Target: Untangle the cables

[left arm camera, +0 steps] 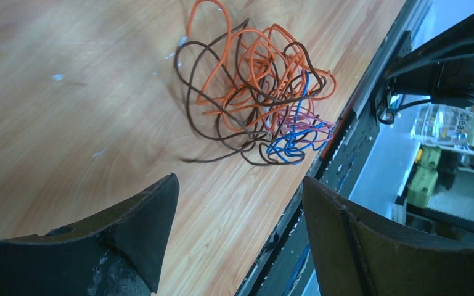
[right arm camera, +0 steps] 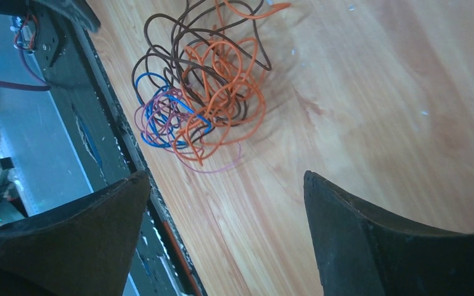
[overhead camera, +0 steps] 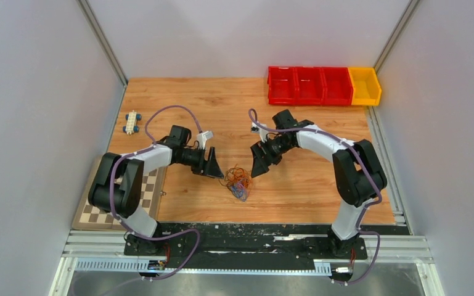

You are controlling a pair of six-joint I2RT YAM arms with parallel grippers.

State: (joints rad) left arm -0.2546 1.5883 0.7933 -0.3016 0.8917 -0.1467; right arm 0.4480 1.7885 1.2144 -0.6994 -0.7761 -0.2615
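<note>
Far to the left of the cables (overhead camera: 238, 180), a chessboard (overhead camera: 98, 214) lies at the table's (overhead camera: 296, 185) left near corner, partly under the left arm. A small blue and white block (overhead camera: 132, 122) sits well apart from the cables, left and farther back.

The left gripper (overhead camera: 216, 168) hangs just left of the cables, tilted down towards them. In its wrist view, the left gripper (left arm camera: 240, 185) has its two dark fingers (left arm camera: 142, 228) spread wide with only bare wood between them. It holds nothing, and the nearest brown loop lies a little ahead of the fingertips without touching them.

The cables (left arm camera: 253, 92) themselves rest on the wooden table in one small loose tangle between the two grippers. Orange and dark brown curls make up most of it, with thinner blue and pink strands bunched on the side nearer the arm bases.

The right gripper (overhead camera: 259, 166) hangs just right of the cables, angled down and in towards them. From its wrist camera, the right gripper (right arm camera: 227, 179) is also spread wide and empty. The cables (right arm camera: 203, 86) lie ahead of its fingers (right arm camera: 357, 234), and the closest pink loop stops short of them.

Far behind the cables and to their right, three red bins (overhead camera: 308, 86) and one yellow bin (overhead camera: 365, 86) stand in a row at the table's back edge.
</note>
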